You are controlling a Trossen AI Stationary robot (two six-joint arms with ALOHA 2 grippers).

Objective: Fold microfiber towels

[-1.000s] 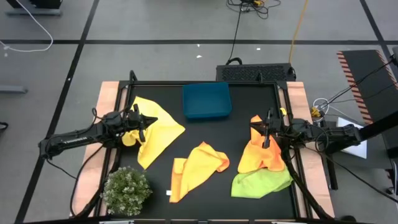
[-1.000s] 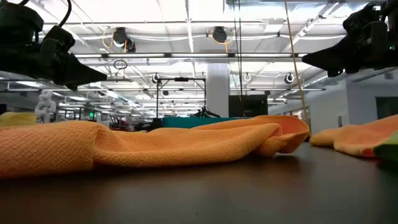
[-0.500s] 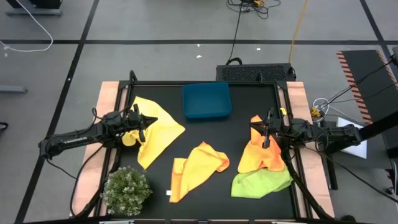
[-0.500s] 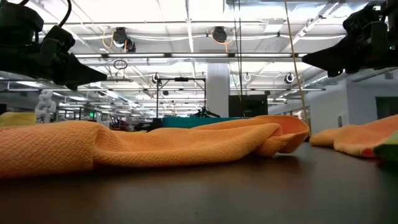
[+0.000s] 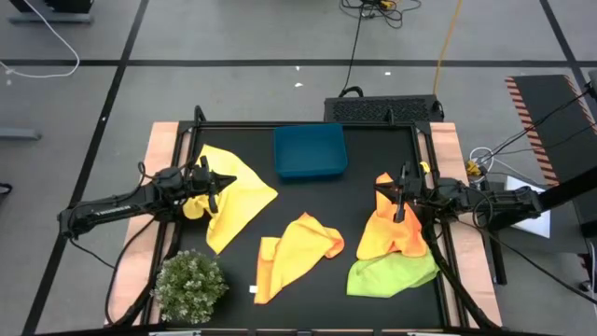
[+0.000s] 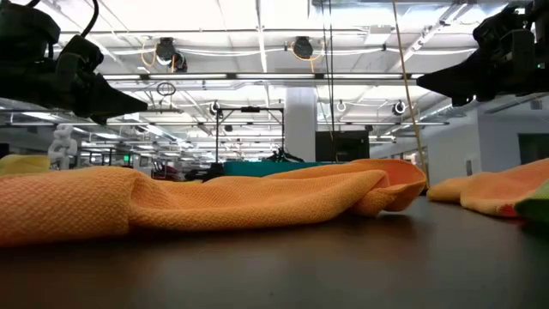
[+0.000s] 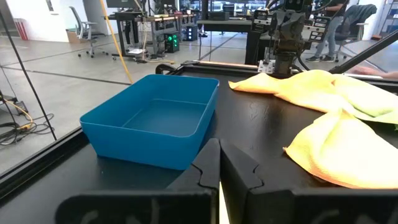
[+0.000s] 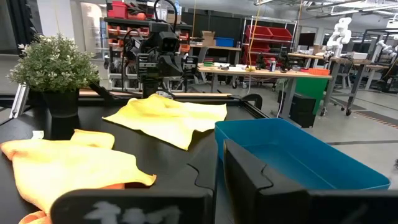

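Several microfiber towels lie crumpled on the black table: a yellow one (image 5: 241, 194) at the left, a yellow-orange one (image 5: 297, 250) in the middle, and an orange one (image 5: 390, 229) overlapping a lime green one (image 5: 392, 273) at the right. My left gripper (image 5: 229, 179) hovers shut over the yellow towel, level and pointing toward the table's middle. My right gripper (image 5: 379, 189) hovers shut over the orange towel's far edge, facing the left one. The low view shows both grippers, left (image 6: 141, 105) and right (image 6: 420, 83), well above the cloths. Nothing sits between the shut fingers, left (image 7: 219, 167) or right (image 8: 219, 169).
A blue plastic bin (image 5: 310, 151) stands at the far middle of the table, empty inside (image 7: 158, 118). A small bushy plant (image 5: 191, 285) in a dark pot sits at the near left corner. Bare black table (image 5: 359, 201) lies between the towels. Workshop benches and shelves fill the room beyond.
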